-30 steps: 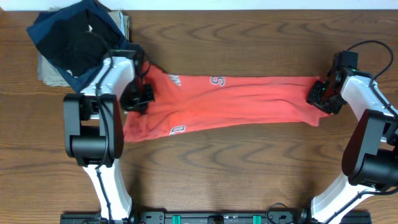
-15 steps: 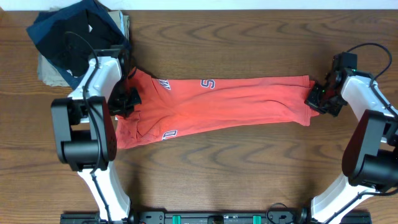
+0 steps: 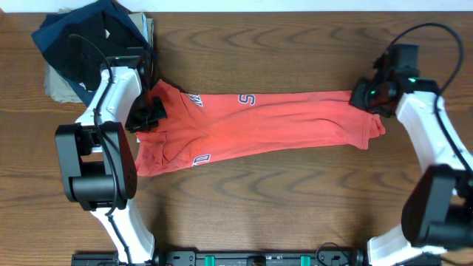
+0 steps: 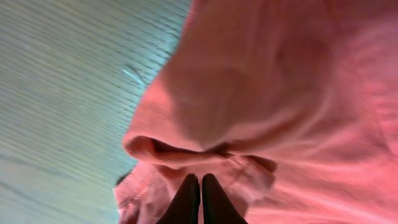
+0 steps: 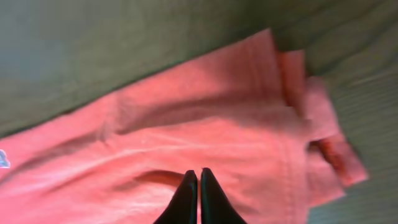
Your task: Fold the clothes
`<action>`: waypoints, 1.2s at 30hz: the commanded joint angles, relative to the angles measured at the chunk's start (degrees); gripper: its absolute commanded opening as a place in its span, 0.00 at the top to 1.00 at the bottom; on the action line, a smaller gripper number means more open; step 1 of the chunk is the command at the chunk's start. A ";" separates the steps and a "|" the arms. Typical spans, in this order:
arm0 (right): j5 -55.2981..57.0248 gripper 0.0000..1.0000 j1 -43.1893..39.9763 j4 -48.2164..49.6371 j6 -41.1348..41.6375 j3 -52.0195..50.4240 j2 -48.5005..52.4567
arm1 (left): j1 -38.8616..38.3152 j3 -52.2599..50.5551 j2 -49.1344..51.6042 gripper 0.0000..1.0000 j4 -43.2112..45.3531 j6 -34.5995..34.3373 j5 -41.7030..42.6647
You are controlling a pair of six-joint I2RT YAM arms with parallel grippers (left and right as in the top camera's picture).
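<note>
Shirt [image 3: 273, 122] lay folded lengthwise into a band on the surface [image 3: 295, 207]; crosswise folds not yet made. Left hand [image 3: 151, 114] clamped closed on one end; right hand shut and empty above the other.

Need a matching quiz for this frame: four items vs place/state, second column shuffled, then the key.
Things:
1. coral-red T-shirt
2. navy and black garments
3. left gripper
4. right gripper

Places/states:
a. piled at a far corner, on top of a khaki-beige garment
b. shut and empty above the shirt end far from the pile
c. stretched out long across the wooden table
d. shut on the shirt end beside the pile

Pairs: 1-c, 2-a, 3-d, 4-b
</note>
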 commanded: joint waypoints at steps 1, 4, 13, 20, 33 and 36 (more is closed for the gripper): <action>1.20 0.99 0.55 -0.02 -0.17 -0.22 5.84 | 0.09 -0.48 -0.46 0.94 0.79 -0.35 6.51; 1.20 0.99 0.44 0.33 -0.09 -0.22 10.01 | -0.63 -1.07 -0.42 0.94 2.49 1.07 9.81; 6.43 0.99 0.09 0.61 0.02 -0.22 15.34 | -1.29 -10.12 -0.42 0.94 12.52 1.07 9.09; 9.81 0.99 -0.44 -1.16 0.11 -0.20 15.32 | 3.87 -14.58 -0.39 0.94 14.03 -0.33 0.87; 9.03 0.99 -0.72 -9.16 0.42 6.08 9.79 | 10.23 -14.51 -7.02 0.94 9.49 -3.45 -2.62; 9.18 0.93 -0.79 -11.96 0.35 8.70 6.03 | 9.35 -14.51 -12.46 0.94 8.76 -3.45 -2.21</action>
